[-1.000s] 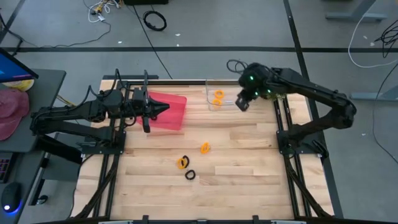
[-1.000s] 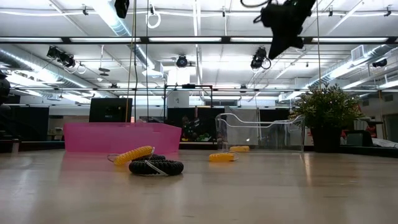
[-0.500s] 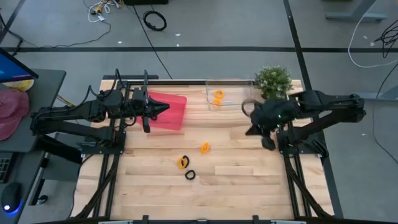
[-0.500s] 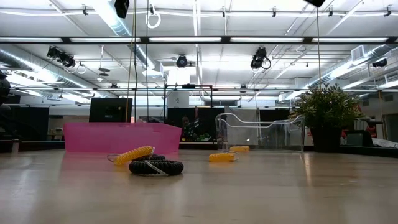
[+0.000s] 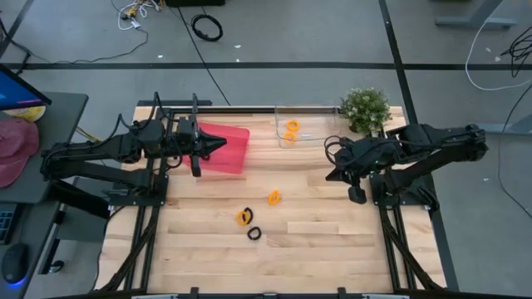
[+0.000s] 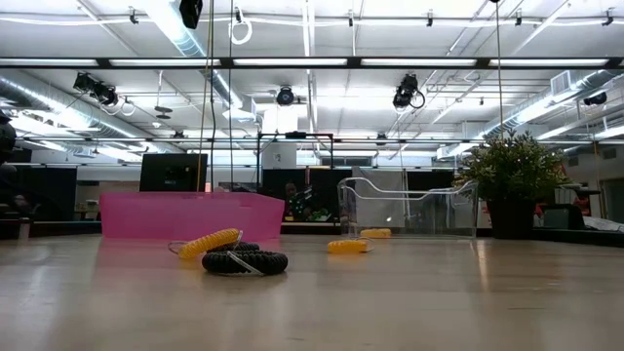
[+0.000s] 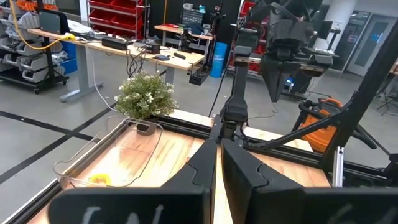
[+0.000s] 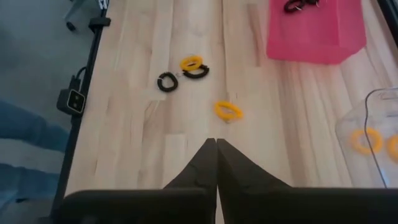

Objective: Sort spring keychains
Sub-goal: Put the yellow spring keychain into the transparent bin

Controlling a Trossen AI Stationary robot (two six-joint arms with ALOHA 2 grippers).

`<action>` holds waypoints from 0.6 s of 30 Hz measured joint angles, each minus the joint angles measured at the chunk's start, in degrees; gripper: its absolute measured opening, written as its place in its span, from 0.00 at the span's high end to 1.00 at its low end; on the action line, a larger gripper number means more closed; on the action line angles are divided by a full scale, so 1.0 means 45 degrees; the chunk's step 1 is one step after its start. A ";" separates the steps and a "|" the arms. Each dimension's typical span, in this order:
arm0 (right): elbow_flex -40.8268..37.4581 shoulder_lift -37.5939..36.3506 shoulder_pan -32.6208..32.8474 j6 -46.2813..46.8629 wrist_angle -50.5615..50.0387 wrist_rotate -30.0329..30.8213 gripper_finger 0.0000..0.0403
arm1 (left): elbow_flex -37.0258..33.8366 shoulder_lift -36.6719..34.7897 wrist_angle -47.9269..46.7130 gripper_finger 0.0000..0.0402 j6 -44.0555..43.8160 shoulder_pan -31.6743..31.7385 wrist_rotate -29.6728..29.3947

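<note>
On the tabletop lie loose spring keychains: an orange one (image 5: 273, 197), an orange one (image 5: 243, 217) with a black one (image 8: 196, 73) against it, and a black one (image 5: 254, 233). Two more orange ones (image 5: 291, 129) lie in the clear bin (image 5: 309, 124). Black ones (image 8: 301, 5) lie in the pink bin (image 5: 226, 149). My left gripper (image 5: 218, 144) is shut and level above the pink bin. My right gripper (image 5: 335, 169) is shut and hangs high over the table's right side, slanting down, with nothing in it.
A potted plant (image 5: 365, 108) stands at the far right corner beside the clear bin. Dark arm frames run along both table sides (image 5: 150, 208). Bare wood lies between the loose keychains and the near edge (image 5: 274, 274).
My right gripper has swung from beside the clear bin toward the table's near and right side, rising out of the low view and rolling. The plant, which the arm hid before, now shows. No keychain has moved.
</note>
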 joint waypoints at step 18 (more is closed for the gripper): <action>-0.0005 0.0000 -0.0682 -0.0941 0.2942 0.0582 0.98 | 0.0000 0.0000 0.0166 0.94 0.0338 -0.0010 0.0000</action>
